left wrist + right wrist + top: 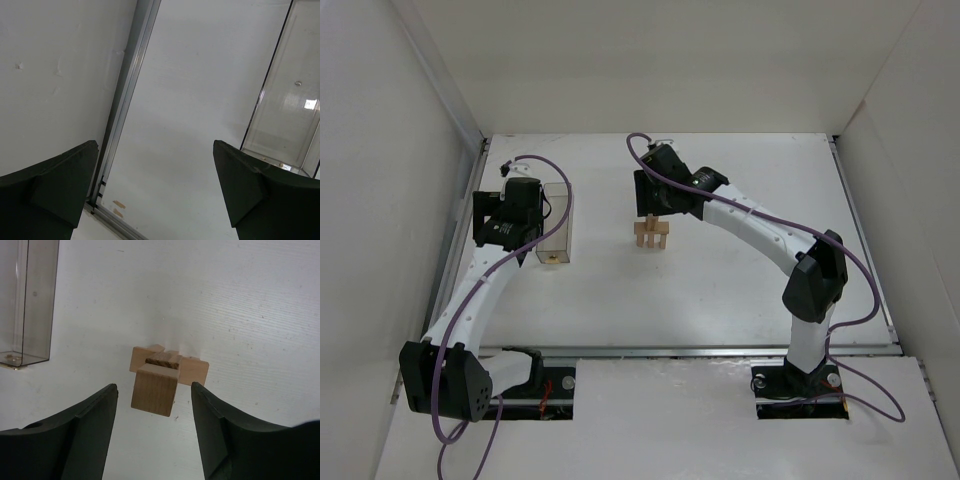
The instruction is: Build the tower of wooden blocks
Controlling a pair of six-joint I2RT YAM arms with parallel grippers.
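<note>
The tower point(651, 236) of light-tan wood blocks stands mid-table: upright pieces with a crosspiece point(196, 371) over them and a cube point(155, 390) on top. My right gripper point(652, 210) hovers just above it. In the right wrist view the right gripper point(153, 386) is open, its fingers either side of the cube with a gap on both sides, touching nothing. My left gripper point(500, 232) sits at the left, beside the clear box. The left gripper point(155, 144) is wide open over bare table with nothing between its fingers.
A clear plastic box point(556, 222) stands left of the tower, also seen as the clear box point(287, 115) and the clear box point(30, 300). A metal rail point(125, 95) runs along the table's left edge by the white wall. White walls enclose the table.
</note>
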